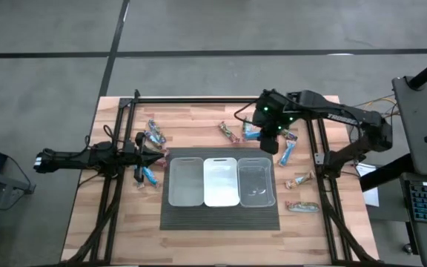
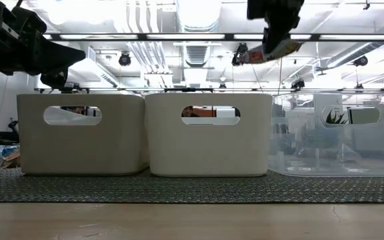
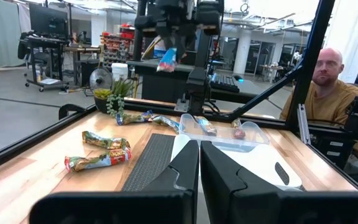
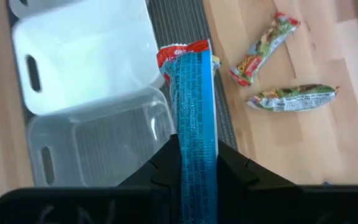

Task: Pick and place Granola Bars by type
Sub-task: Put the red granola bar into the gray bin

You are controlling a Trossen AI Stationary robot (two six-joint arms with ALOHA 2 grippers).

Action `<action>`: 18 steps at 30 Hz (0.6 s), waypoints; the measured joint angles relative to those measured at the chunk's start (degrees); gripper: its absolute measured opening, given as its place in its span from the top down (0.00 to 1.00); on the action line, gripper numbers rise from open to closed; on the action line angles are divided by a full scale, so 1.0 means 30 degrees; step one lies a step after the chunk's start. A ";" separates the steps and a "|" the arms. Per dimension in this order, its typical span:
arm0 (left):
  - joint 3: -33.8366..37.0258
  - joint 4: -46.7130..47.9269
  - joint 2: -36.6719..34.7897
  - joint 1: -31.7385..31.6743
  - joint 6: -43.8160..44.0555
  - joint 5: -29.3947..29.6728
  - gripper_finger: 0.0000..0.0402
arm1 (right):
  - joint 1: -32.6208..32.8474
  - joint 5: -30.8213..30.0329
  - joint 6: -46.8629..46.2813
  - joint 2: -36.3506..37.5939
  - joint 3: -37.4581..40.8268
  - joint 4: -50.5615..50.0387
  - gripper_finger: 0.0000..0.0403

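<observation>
Granola bars lie scattered on the wooden table around three bins: a few near the left bin (image 1: 154, 134), one beyond the middle bin (image 1: 230, 132), and others to the right (image 1: 300, 179). My right gripper (image 1: 269, 139) hangs above the table, just beyond the far edge of the clear bin (image 1: 256, 182), shut on a blue bar with a red end (image 4: 194, 93). My left gripper (image 3: 199, 167) is shut and waits high beside the left white bin (image 1: 186, 180). My right gripper pinches the blue bar between its two fingers (image 4: 235, 169) at one end of the wrapper (image 4: 196, 146), coming from above. The bar is lifted clear. It sticks out past the fingertips, its red-marked end (image 4: 185, 55) free, and it shows slanted in the low view (image 2: 269, 52).
The three bins stand in a row on a dark mat (image 1: 221, 216), with the middle white bin (image 1: 221, 180) between the other two. A black frame rail (image 1: 199, 100) edges the table. A green plant-like object (image 3: 114, 99) stands at the far side. A person (image 3: 334, 81) sits beyond the table's right side.
</observation>
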State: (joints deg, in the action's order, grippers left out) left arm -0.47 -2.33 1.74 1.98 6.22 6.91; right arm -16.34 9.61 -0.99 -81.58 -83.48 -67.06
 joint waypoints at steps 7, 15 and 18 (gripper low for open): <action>0.0000 0.0000 0.0007 0.0000 0.0003 0.0000 1.00 | 0.0507 -0.0039 -0.0810 0.1011 0.0000 0.0637 0.85; 0.0000 0.0000 0.0000 0.0000 0.0007 0.0002 1.00 | 0.1354 -0.0019 -0.0828 0.0859 0.0007 0.1977 0.85; 0.0003 0.0000 0.0007 0.0000 0.0005 -0.0005 1.00 | 0.1747 0.0510 -0.0844 0.0475 0.0007 0.3309 0.85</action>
State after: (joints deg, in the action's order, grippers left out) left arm -0.46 -2.33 1.76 1.98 6.23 6.90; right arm -11.10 11.14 -3.53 -80.15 -83.46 -57.14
